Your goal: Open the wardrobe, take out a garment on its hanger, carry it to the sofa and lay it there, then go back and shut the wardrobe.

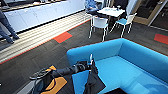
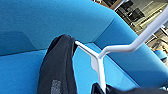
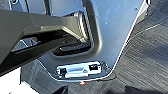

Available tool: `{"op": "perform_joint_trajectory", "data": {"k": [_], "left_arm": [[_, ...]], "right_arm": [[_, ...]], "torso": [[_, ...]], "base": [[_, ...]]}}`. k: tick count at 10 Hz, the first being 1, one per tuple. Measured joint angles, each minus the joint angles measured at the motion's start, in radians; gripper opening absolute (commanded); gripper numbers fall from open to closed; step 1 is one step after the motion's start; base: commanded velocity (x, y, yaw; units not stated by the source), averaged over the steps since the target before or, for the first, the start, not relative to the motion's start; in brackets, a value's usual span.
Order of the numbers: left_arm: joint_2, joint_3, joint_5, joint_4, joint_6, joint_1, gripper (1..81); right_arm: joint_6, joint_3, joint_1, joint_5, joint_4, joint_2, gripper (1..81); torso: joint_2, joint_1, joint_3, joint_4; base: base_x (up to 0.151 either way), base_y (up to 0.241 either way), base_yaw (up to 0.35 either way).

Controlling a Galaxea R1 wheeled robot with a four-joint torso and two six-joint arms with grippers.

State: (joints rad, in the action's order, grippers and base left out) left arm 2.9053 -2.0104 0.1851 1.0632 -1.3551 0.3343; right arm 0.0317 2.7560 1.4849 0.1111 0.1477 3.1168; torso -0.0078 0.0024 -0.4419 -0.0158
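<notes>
— Where are we with the task?
— We stand at the sofa (image 1: 140,62); our left gripper (image 1: 87,65) grips the hanger (image 2: 120,46), and the garment (image 1: 93,81) hangs over the seat, not yet laid flat. Closing the wardrobe remains.
— Anything in our way?
— No; white chairs (image 1: 100,25) and a table (image 1: 111,11) stand well apart. Our right gripper is open.

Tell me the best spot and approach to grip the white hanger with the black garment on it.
Probably the hanger neck, the straight upright stem under the hook: it is bare there, while the garment drapes over the shoulder arm. Come in from the open side facing away from the sofa back, pincer closing across the stem. The left pincer is at about that spot.
</notes>
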Motion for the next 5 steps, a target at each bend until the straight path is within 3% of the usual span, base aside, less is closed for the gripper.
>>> {"op": "perform_joint_trajectory", "data": {"k": [5], "left_arm": [[-0.012, -0.079, -0.002, 0.003, 0.000, 0.000, 1.0]], "right_arm": [[0.001, 0.000, -0.006, 0.001, 0.001, 0.000, 81.1]], "torso": [[0.000, 0.000, -0.008, 0.000]], "base": [[0.000, 0.000, 0.000]]}}
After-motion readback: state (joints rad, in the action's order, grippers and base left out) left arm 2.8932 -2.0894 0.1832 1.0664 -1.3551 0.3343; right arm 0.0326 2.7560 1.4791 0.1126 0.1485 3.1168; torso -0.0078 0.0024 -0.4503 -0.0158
